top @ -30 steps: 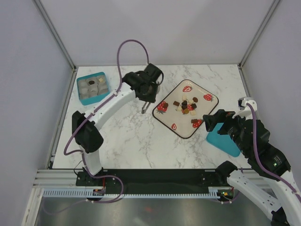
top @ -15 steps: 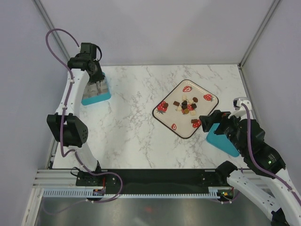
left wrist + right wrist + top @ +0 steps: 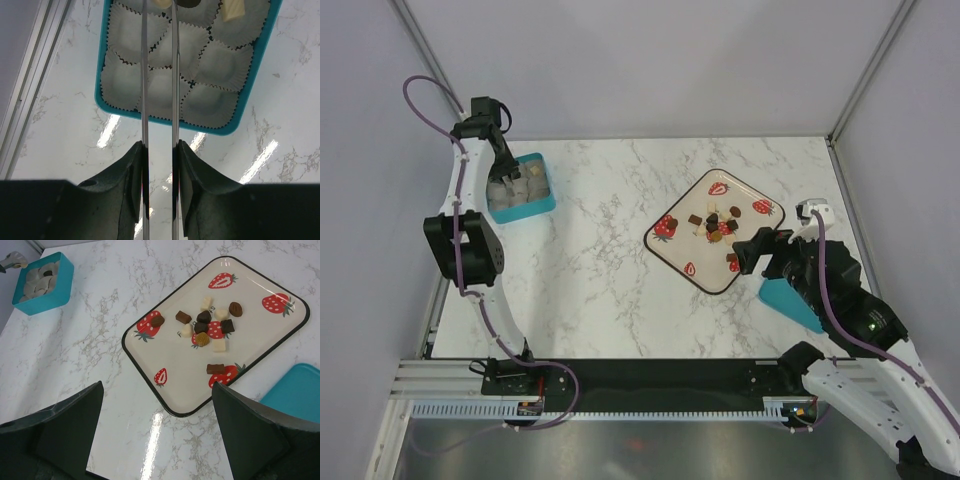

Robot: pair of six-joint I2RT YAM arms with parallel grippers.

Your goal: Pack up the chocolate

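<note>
Several small chocolates (image 3: 720,225), dark brown, mid brown and pale, lie in a loose cluster on the strawberry-print tray (image 3: 672,262); they also show in the right wrist view (image 3: 202,327). My left gripper (image 3: 503,175) is shut on the thin metal tongs (image 3: 144,75), whose blades reach over the teal box (image 3: 250,85) of paper cups. A pale piece (image 3: 232,9) and a dark piece (image 3: 187,2) sit in cups at the box's far end. My right gripper (image 3: 156,385) is open and empty above the tray's near corner.
A teal lid (image 3: 790,295) lies right of the tray, partly under my right arm. The teal box (image 3: 548,190) stands at the table's far left corner, close to the wall and the metal frame rail (image 3: 30,85).
My left arm swung from beside the tray to the far left and now holds the tongs over the teal box. My right gripper moved a little left toward the tray.
</note>
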